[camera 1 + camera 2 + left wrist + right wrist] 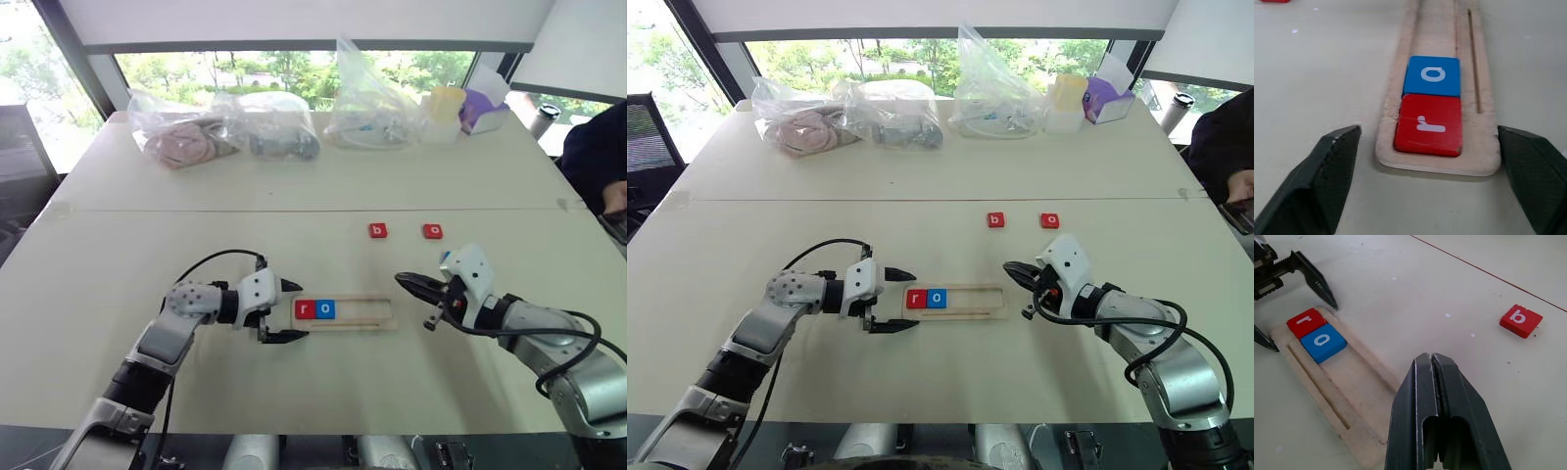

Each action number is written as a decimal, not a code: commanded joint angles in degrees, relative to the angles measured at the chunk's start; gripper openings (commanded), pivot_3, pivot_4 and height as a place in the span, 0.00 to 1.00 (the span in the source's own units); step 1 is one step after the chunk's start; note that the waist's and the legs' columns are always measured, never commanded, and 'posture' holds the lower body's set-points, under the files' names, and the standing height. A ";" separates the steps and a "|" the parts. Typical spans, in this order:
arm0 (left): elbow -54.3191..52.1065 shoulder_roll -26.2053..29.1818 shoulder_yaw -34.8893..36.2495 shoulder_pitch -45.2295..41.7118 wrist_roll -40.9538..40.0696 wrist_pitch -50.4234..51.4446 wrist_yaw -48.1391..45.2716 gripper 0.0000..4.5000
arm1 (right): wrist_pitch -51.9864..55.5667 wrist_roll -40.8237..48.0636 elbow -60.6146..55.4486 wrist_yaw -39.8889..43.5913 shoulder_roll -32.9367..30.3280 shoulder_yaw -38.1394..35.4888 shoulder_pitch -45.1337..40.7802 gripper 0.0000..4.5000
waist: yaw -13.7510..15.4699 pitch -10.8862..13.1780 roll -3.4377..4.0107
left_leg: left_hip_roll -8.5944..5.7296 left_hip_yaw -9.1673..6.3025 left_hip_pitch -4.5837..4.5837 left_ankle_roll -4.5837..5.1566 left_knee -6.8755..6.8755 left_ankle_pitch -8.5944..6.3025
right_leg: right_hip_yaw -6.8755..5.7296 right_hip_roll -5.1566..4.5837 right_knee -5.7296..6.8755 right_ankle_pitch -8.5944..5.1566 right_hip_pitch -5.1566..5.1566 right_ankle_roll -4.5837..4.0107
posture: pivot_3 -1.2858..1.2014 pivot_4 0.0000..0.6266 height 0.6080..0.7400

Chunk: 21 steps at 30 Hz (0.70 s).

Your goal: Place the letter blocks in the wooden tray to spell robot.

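Pale table [118, 294] | long pale wooden tray [377, 315] holds red r block [306, 309], blue o block [325, 309] | my left gripper [288, 311] gapes at its end | right gripper [404, 281] closed, empty | red b block [378, 231], red o block [432, 231] lie beyond.

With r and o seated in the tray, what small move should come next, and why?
Probably open the shut right end effector and reach for the red b block, which lies loose beyond the wooden tray. The tray holds the r block and blue o block.
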 commanded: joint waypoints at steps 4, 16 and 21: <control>1.85 2.10 -2.21 1.46 0.86 4.52 -1.18 0.99 | -0.92 -0.08 -0.53 0.49 0.32 0.26 -1.34 0.00 | -0.07 0.00 0.00 | 0.00 -0.02 0.00 0.01 -0.05 0.00 | -0.02 0.02 -0.01 0.00 -0.02 0.00 | 0.52 0.24 1.00; -5.76 16.16 7.38 12.57 -7.57 9.95 -3.70 0.99 | 0.15 1.32 1.42 0.46 2.87 1.48 -5.15 0.00 | -2.11 0.00 -0.01 | 0.36 0.09 0.17 0.02 -0.82 0.01 | 0.03 0.43 0.16 0.17 -0.51 -0.44 | 0.52 0.24 1.00; -9.67 16.28 12.14 14.20 -12.43 11.56 -1.37 0.99 | 3.17 1.18 2.08 -1.14 5.39 3.73 -9.37 0.00 | -2.08 0.01 0.00 | 0.42 0.11 0.14 0.03 -0.83 0.01 | 0.04 0.50 0.20 0.13 -0.62 -0.45 | 0.52 0.24 1.00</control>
